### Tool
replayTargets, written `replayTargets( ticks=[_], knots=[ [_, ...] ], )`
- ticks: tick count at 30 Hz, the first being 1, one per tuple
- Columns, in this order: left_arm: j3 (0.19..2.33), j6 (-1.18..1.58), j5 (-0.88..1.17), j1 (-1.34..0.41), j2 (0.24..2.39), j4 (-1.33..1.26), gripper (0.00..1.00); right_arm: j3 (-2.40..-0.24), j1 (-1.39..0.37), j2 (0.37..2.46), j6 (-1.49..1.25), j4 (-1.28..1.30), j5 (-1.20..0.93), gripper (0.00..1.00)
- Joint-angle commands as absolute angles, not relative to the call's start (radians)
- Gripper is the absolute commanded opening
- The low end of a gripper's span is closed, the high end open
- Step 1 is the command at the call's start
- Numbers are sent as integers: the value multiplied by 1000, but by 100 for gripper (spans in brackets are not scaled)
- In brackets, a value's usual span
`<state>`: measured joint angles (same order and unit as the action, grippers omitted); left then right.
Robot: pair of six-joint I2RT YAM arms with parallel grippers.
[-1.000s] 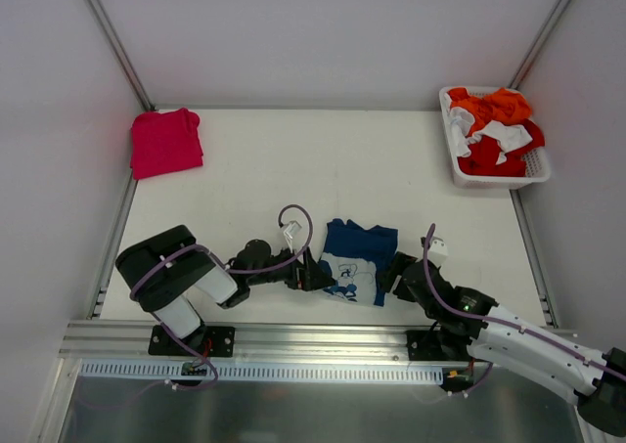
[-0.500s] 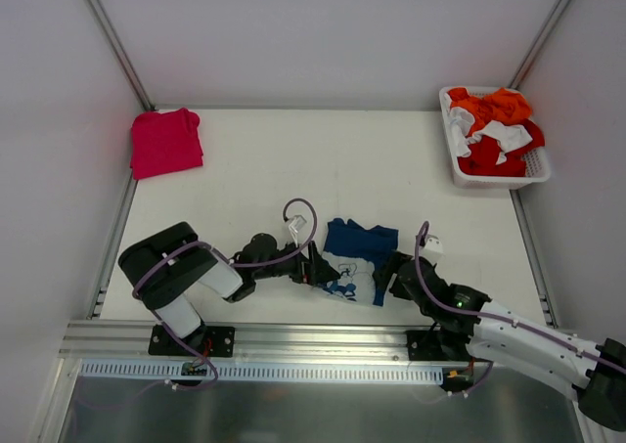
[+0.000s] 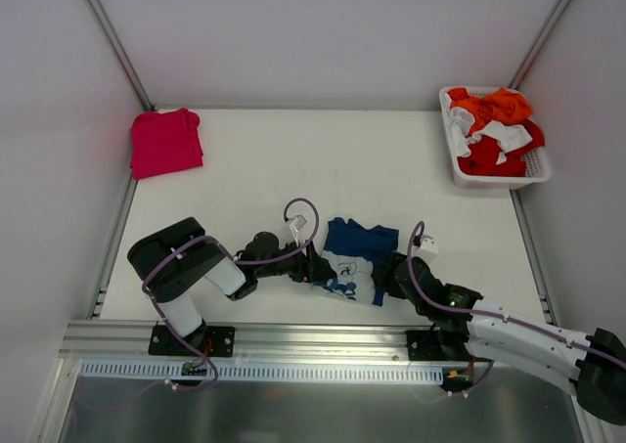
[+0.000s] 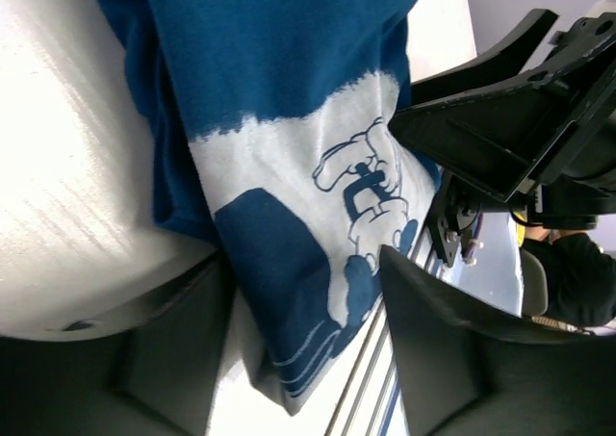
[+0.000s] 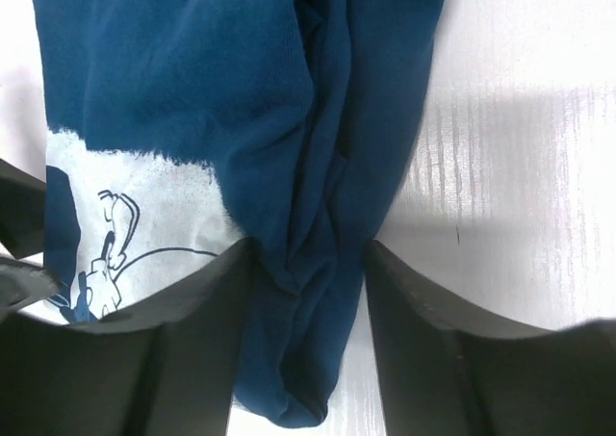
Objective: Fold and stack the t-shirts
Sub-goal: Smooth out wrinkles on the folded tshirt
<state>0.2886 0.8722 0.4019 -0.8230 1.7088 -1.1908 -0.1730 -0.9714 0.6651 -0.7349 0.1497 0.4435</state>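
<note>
White table (image 3: 293,159), navy t-shirt (image 3: 360,243), perhaps cartoon print (image 4: 361,181)

navy t-shirt (image 5: 241,80), bunched between end effector (image 5: 306,258)

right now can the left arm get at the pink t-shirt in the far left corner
Probably yes: only bare table lies before the pink t-shirt. But the left gripper straddles an edge of the blue t-shirt and must leave it first.

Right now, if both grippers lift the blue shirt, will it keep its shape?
Probably not: the blue shirt is soft cloth, bunched into folds in the right gripper, so it should droop. It looks thin and likely light.
</note>
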Motion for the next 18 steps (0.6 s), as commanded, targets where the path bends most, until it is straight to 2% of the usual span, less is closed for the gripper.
replayTargets(
  ticks=[1,2,3,5,6,8,9,12,13,14,15,18],
  knots=[
    [307,853,416,-813,1724,-1213,57,-166,-976,676,-741,124,442,52],
    [307,851,422,-813,1726,-1213,52,-164,-976,676,-744,121,442,46],
    [307,850,423,-813,1726,-1213,42,-164,-976,676,-741,121,440,45],
    [307,848,431,-811,1729,-1213,34,-161,-976,678,-741,120,439,40],
    [307,847,433,-811,1730,-1213,26,-161,-976,680,-741,120,440,37],
    [308,847,437,-811,1738,-1213,19,-161,-976,680,-739,120,437,36],
    [310,847,439,-811,1740,-1215,12,-161,-976,680,-738,120,437,34],
    [313,847,442,-811,1752,-1216,4,-161,-974,683,-733,120,439,26],
    [314,845,445,-810,1755,-1218,3,-161,-976,681,-733,118,436,16],
    [318,844,445,-810,1756,-1219,2,-161,-976,683,-733,118,436,12],
    [318,847,445,-810,1761,-1221,0,-160,-976,683,-732,118,434,1],
    [314,844,437,-808,1764,-1229,0,-158,-976,692,-730,117,437,0]
  ],
)
